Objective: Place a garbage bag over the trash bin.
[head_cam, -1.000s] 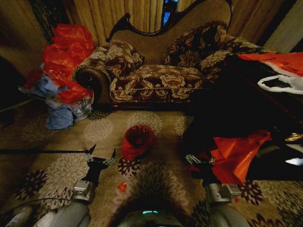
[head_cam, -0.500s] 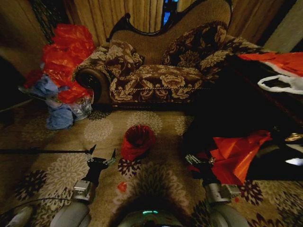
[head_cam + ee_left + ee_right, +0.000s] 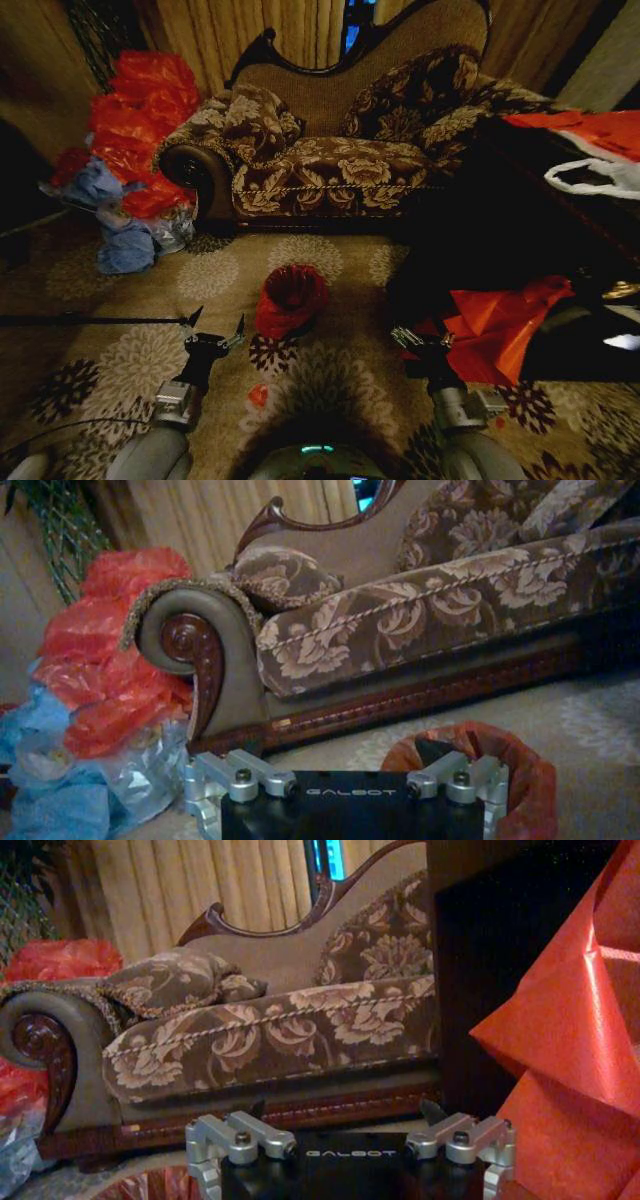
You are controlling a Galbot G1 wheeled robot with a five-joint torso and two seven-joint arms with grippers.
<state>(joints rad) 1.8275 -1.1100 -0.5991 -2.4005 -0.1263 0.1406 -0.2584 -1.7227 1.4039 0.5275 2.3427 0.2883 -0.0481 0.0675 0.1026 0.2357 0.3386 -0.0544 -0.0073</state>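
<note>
Head view, left gripper point(image 3: 215, 326) jaws wide, empty, beside garbage bag point(image 3: 290, 298).

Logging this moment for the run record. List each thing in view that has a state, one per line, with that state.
bag: spread over the bin's mouth, lining it.
bin: upright on the carpet, almost hidden under the bag.
left gripper: open, empty, just left of the bin.
right gripper: open, empty, beside the red plastic heap.
bag pile: stacked by the sofa's arm.
</note>
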